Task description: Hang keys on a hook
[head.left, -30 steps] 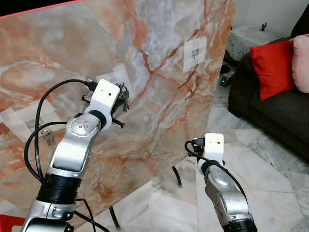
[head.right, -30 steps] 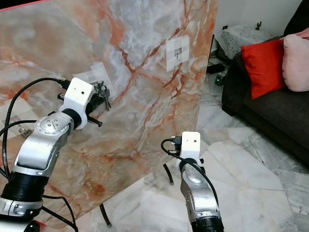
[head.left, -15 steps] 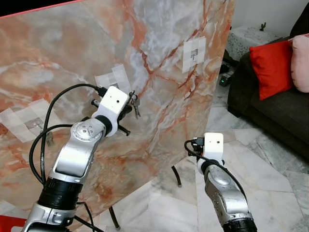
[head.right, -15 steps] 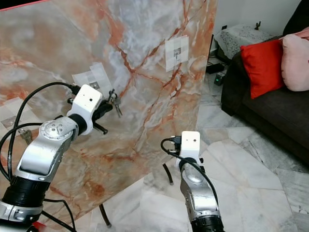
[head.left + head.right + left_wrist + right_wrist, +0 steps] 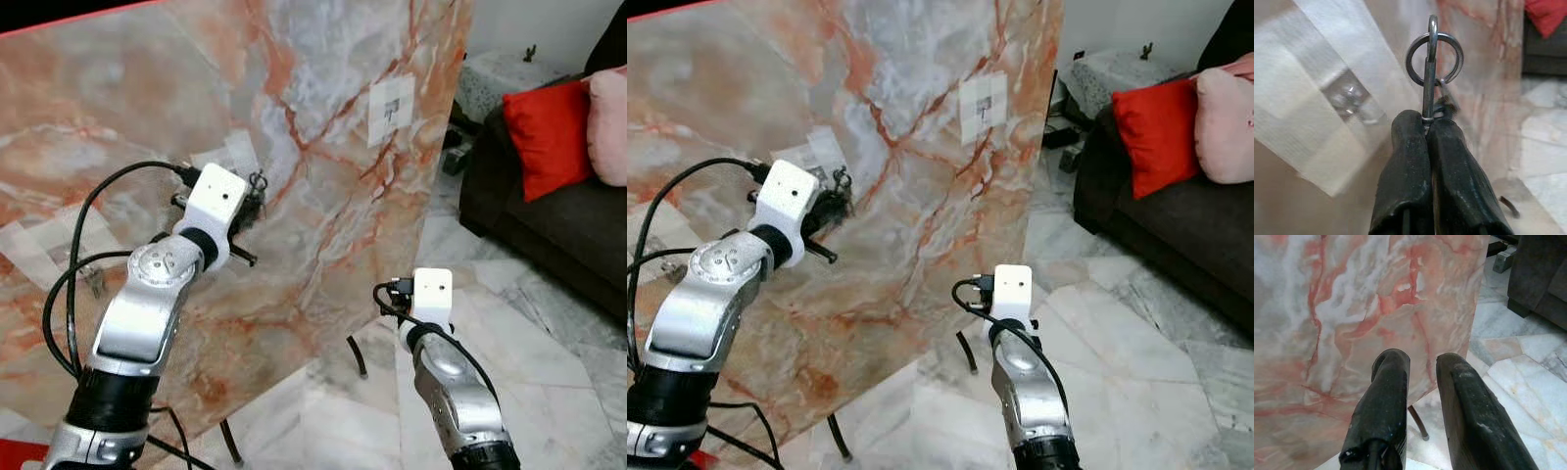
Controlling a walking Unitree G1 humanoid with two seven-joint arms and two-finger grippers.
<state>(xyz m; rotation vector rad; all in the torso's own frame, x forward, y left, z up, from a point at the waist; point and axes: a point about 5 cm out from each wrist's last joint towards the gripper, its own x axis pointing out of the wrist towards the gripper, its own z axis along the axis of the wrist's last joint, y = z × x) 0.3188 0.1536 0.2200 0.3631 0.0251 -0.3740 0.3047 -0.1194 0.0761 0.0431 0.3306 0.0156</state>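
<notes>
The left gripper (image 5: 1426,128) is raised against the marble board (image 5: 323,88), near the middle of its face, and its jaws are pressed together on the keys (image 5: 1433,58). In the left wrist view the key ring stands up from between the black fingers (image 5: 1405,161), just beside a taped white patch with a small clear hook (image 5: 1354,100) in its middle. The hook is blurred, and the ring does not touch it. The keys themselves are mostly hidden behind the fingers. A second taped hook (image 5: 390,110) sits near the board's right edge. The right gripper (image 5: 1418,387) hangs low by the board's lower right corner, its jaws a little apart and holding nothing. A dark sofa (image 5: 549,235) with a red cushion (image 5: 549,127) is cut off at the right.
</notes>
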